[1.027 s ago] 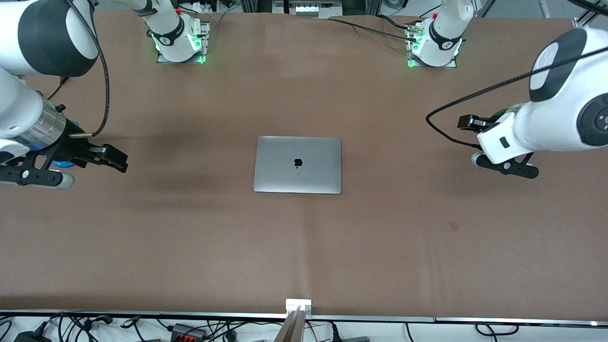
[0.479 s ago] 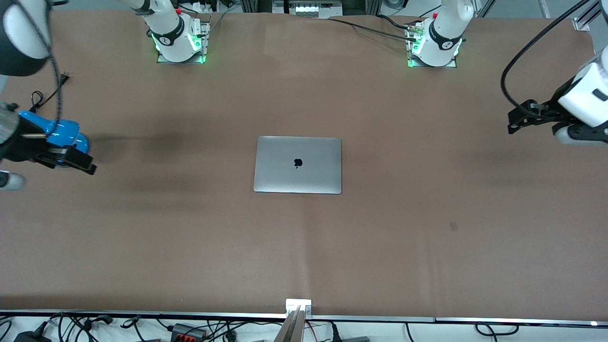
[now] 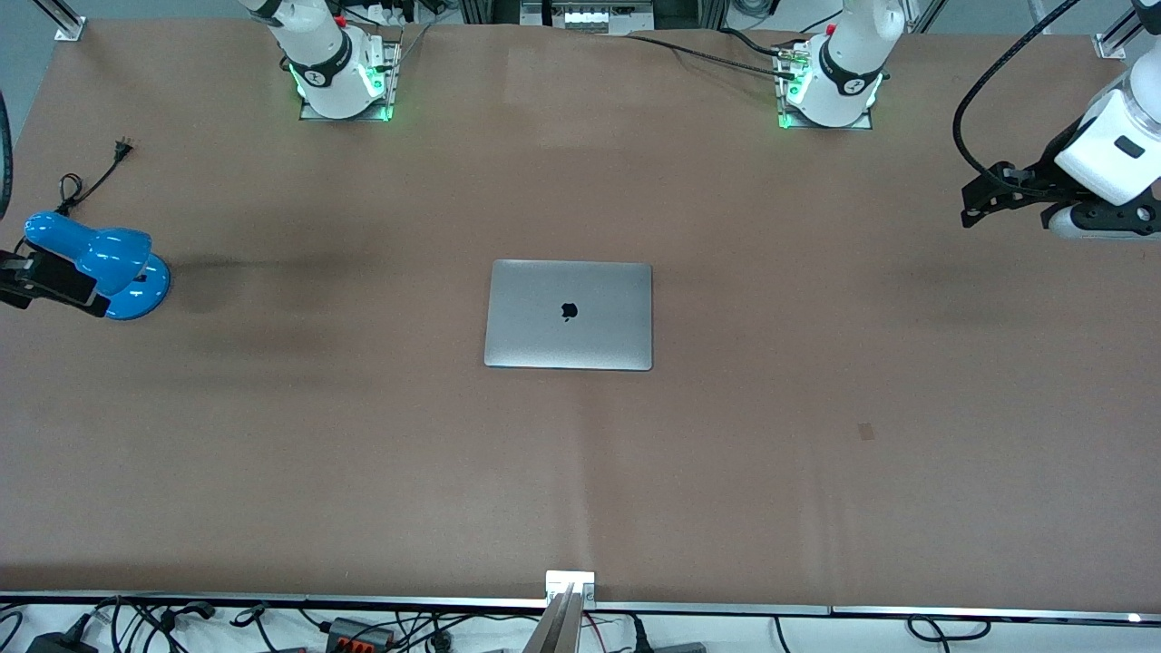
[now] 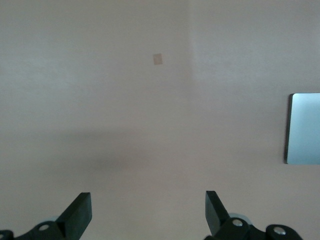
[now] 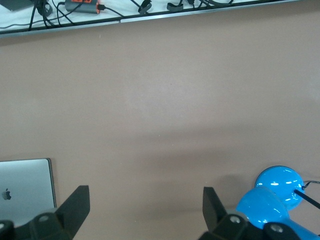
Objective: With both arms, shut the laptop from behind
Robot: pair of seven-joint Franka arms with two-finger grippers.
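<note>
The silver-grey laptop (image 3: 569, 315) lies shut and flat at the middle of the table, black apple logo up. It also shows in the left wrist view (image 4: 304, 128) and in the right wrist view (image 5: 26, 188). My left gripper (image 3: 980, 201) is open and empty, up in the air over the table's edge at the left arm's end. In its wrist view the left gripper (image 4: 148, 210) has its jaws wide apart over bare table. My right gripper (image 3: 50, 284) is open and empty at the right arm's end, over the blue lamp. In its wrist view the right gripper (image 5: 145, 206) is spread wide.
A blue desk lamp (image 3: 104, 263) with a black cord (image 3: 91, 186) sits at the right arm's end of the table, also in the right wrist view (image 5: 272, 197). A small mark (image 3: 866, 432) is on the brown table cover. Cables lie along the edge nearest the front camera (image 3: 363, 626).
Both arms have drawn outward, away from the shut laptop, toward their own ends of the table. The right arm has mostly left the front view and uncovered the blue lamp.
</note>
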